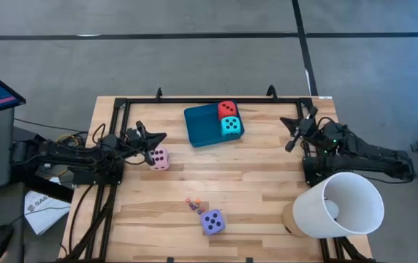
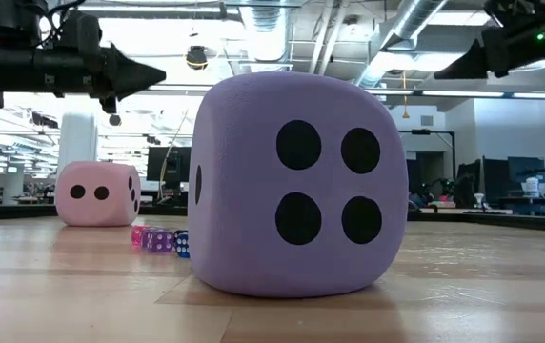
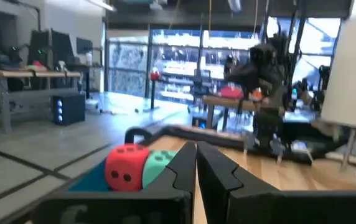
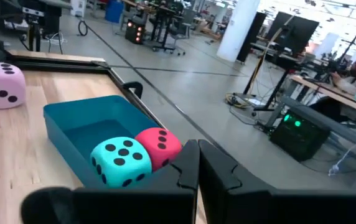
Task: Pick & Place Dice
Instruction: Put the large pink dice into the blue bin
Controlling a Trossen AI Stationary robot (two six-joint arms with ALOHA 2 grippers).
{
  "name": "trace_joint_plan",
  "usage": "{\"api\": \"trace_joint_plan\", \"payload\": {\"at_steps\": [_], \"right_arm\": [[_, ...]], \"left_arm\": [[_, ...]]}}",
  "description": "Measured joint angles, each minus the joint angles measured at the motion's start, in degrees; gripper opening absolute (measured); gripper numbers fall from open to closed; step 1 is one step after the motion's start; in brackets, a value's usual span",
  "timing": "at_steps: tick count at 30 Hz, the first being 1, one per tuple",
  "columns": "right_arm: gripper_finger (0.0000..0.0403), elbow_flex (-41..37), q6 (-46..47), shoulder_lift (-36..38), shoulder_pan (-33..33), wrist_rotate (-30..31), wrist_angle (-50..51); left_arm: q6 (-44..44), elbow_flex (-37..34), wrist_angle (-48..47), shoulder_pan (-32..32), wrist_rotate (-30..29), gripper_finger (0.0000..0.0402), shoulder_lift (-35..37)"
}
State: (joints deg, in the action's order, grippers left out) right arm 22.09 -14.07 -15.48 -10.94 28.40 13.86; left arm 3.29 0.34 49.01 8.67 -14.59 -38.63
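Observation:
The red die (image 1: 227,108) and the turquoise die (image 1: 230,126) sit side by side in the right end of the teal tray (image 1: 198,128) at the table's far middle; both also show in the right wrist view, red (image 4: 160,146) and turquoise (image 4: 121,163). The pink die (image 1: 159,158) rests on the table at the left. The purple die (image 1: 212,221) rests near the front edge and fills the low view (image 2: 296,186). My left gripper (image 1: 163,136) hangs shut in the air just beyond the pink die. My right gripper (image 1: 285,120) is shut, raised at the right, pointing toward the tray.
Several tiny coloured dice (image 1: 193,204) lie just beyond the purple die. A white lamp shade (image 1: 340,204) stands at the near right. A black frame (image 1: 216,98) runs along the table's far edge and left side. Bare wood lies in the middle.

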Motion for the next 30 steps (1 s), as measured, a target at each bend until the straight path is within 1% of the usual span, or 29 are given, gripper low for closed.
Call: {"api": "trace_joint_plan", "payload": {"at_steps": [3, 8, 16, 18, 26, 30], "right_arm": [[0.0000, 0.00, 2.47, 1.56, -0.24, -0.02, 2.39], [0.0000, -0.02, 2.31, 2.11, -0.32, 0.05, 1.13], [0.0000, -0.04, 5.35, 2.00, -0.49, 0.13, 0.68], [0.0000, -0.97, 6.42, 2.04, -0.50, 0.17, -1.52], [0.0000, -13.30, 4.22, 2.15, -0.48, 0.17, -20.09], [0.0000, -14.69, 6.41, 2.15, -0.48, 0.17, -21.25]], "left_arm": [[0.01, 0.02, 2.62, 0.00, -2.08, 0.0006, 0.01], [0.00, 0.02, 2.61, 0.02, -2.08, 0.0006, -0.26], [0.00, 0.02, 2.47, 0.02, -2.08, 0.0006, -0.42], [0.01, 0.00, 2.47, 0.04, -2.08, 0.0006, -0.44], [0.59, 0.00, 2.47, 0.00, -2.08, 0.0006, -0.43], [3.45, 0.00, 2.49, 0.00, -2.05, 0.0006, -0.59]]}}
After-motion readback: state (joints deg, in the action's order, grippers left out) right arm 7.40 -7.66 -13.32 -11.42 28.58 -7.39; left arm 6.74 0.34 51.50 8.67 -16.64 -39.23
